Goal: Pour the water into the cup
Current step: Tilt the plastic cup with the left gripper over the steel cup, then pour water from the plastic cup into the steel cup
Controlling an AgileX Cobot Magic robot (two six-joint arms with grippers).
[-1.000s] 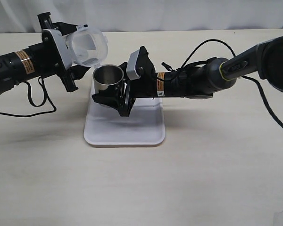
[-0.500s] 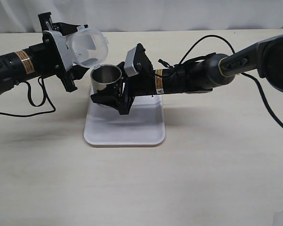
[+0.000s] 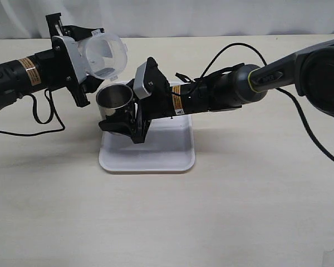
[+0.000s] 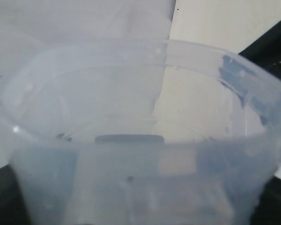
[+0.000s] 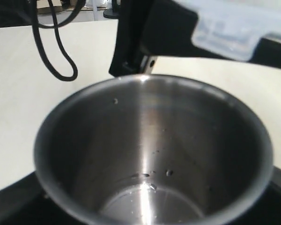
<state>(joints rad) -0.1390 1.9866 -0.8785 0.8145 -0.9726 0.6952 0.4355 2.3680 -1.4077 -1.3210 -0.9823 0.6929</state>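
There is one steel cup [image 3: 112, 100], one translucent plastic beaker [image 3: 103, 55] and one white tray [image 3: 161, 150], all over one table [image 3: 239, 211]. Two robot arms are in view: the left arm [image 3: 22, 75] and the right arm [image 3: 228, 92].

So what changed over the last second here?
The right gripper, shut on the steel cup, carried it leftward in the exterior view, closer under the plastic beaker. The left gripper kept that beaker tilted in the same spot, and the white tray stayed put. Nothing was released.
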